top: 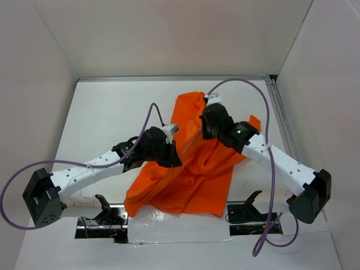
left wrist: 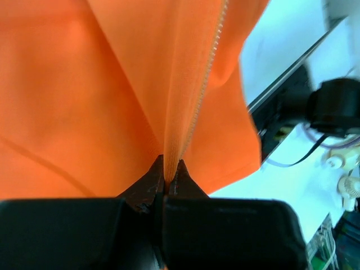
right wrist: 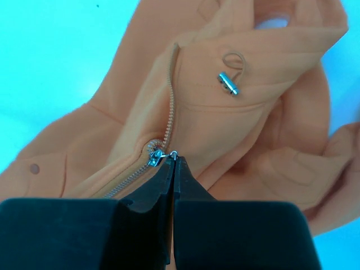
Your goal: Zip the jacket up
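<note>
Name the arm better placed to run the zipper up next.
Right. The right hand is shut on the zipper pull, so it can likely draw it along. The left hand pinches the jacket at the zipper line, anchoring it.

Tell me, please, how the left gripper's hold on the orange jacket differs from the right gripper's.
The black left gripper pinches a fold of the bright orange fabric jacket along its zipper teeth; the black right gripper pinches only the small silver zipper pull. Seen from above, the left gripper sits nearer the arm bases, the right gripper farther up the jacket. Both have jaws shut on the same centre zipper line.
</note>
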You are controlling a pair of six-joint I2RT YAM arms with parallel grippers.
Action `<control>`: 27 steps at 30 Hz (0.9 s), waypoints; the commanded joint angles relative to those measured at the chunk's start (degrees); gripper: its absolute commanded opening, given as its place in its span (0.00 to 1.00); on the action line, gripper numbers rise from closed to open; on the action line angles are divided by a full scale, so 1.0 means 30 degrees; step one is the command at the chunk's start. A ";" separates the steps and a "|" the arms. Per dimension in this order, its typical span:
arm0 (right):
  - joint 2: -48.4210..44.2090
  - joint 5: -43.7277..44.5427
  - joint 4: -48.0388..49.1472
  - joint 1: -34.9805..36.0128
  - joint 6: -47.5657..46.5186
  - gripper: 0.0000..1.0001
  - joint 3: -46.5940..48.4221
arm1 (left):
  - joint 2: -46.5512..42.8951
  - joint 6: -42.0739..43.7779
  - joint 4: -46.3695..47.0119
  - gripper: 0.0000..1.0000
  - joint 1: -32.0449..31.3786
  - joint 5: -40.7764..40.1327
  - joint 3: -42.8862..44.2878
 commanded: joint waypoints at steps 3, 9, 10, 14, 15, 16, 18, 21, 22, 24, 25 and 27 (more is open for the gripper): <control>-0.0023 0.0439 0.1452 0.0900 0.1799 0.00 -0.4322 | -0.0032 -0.0874 -0.4755 0.00 -0.0304 0.1945 -0.1776; 0.0152 -0.3168 0.5815 0.1459 0.3294 0.00 -0.8515 | 0.0583 -0.1461 -0.4170 0.00 -0.0158 0.2562 -0.3214; 0.0152 -0.3433 0.6750 0.1488 0.3296 0.01 -0.8896 | 0.0758 -0.1578 -0.4169 0.00 -0.0042 0.2562 -0.3389; -0.0549 -0.2938 0.6848 0.1372 0.3121 0.36 -0.8374 | 0.0877 -0.1667 -0.4053 0.00 0.0456 0.2620 -0.4033; -0.1102 -0.2734 0.6760 0.1342 0.2685 0.29 -0.8111 | 0.0790 -0.1638 -0.3965 0.00 0.0718 0.2678 -0.4122; -0.1369 -0.2819 0.6643 0.1052 0.2419 0.20 -0.7993 | 0.0731 -0.1579 -0.3819 0.00 0.0808 0.2766 -0.4181; -0.2189 -0.2849 0.6525 0.0757 0.2125 0.00 -0.7788 | 0.0614 -0.1492 -0.3643 0.00 0.1159 0.2913 -0.4386; -0.2631 -0.4076 0.6437 0.0375 0.0926 0.00 -0.7669 | 0.0351 -0.1344 -0.3350 0.00 0.1423 0.3177 -0.4621; -0.2660 -0.4921 0.6466 0.0491 0.0459 0.00 -0.7698 | 0.0320 -0.1228 -0.3262 0.00 0.1511 0.3322 -0.4679; -0.2398 -0.5658 0.6379 0.0609 -0.0743 0.11 -0.7786 | 0.0233 -0.1110 -0.3173 0.00 0.1745 0.3499 -0.4738; -0.2252 -0.5401 0.6146 0.0841 -0.0950 0.12 -0.7757 | 0.0174 -0.0994 -0.3202 0.00 0.1776 0.3586 -0.4738; -0.1696 -0.5135 0.5998 0.1194 -0.1420 0.13 -0.7670 | 0.0028 -0.0906 -0.3348 0.00 0.1776 0.3500 -0.4709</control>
